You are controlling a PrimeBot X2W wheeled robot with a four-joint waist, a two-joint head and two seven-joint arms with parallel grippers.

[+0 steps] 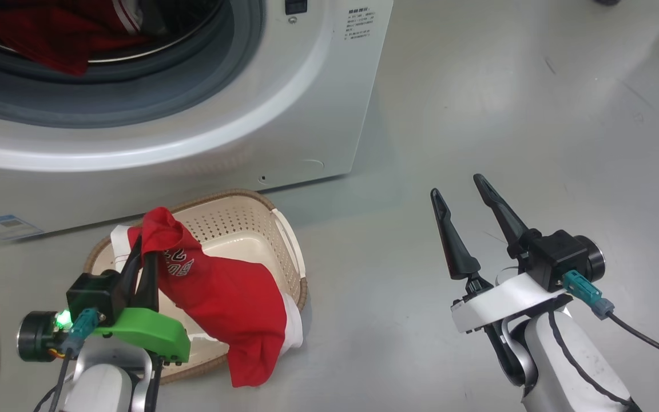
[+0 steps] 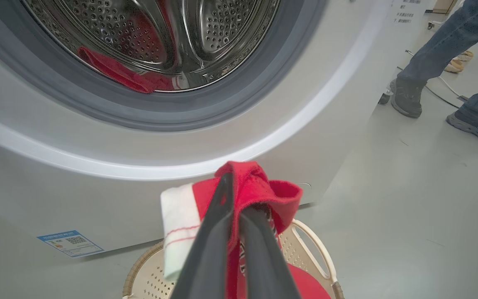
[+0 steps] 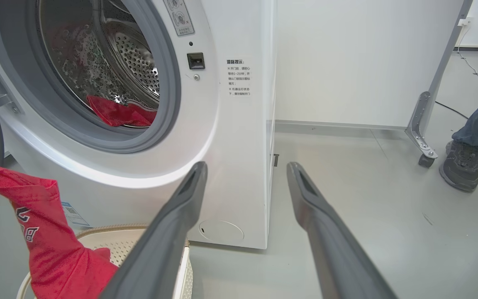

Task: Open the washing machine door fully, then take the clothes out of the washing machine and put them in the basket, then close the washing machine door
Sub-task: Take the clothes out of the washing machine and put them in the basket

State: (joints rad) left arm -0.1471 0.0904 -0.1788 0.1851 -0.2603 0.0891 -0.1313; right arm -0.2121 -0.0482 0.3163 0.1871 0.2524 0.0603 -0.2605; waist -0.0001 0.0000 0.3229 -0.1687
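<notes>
Red clothes half-hidden in drum

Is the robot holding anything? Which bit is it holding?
Yes. The left gripper pinches the red garment by a bunched top fold. The right gripper holds nothing.

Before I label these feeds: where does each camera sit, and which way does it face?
Head view: on head, facing down at basket, washing machine; left gripper, right gripper show.
Left wrist view: along left gripper, shut on red garment, facing the drum.
Right wrist view: along open right gripper, facing the machine's front.
Shared: all see basket, garment.
</notes>
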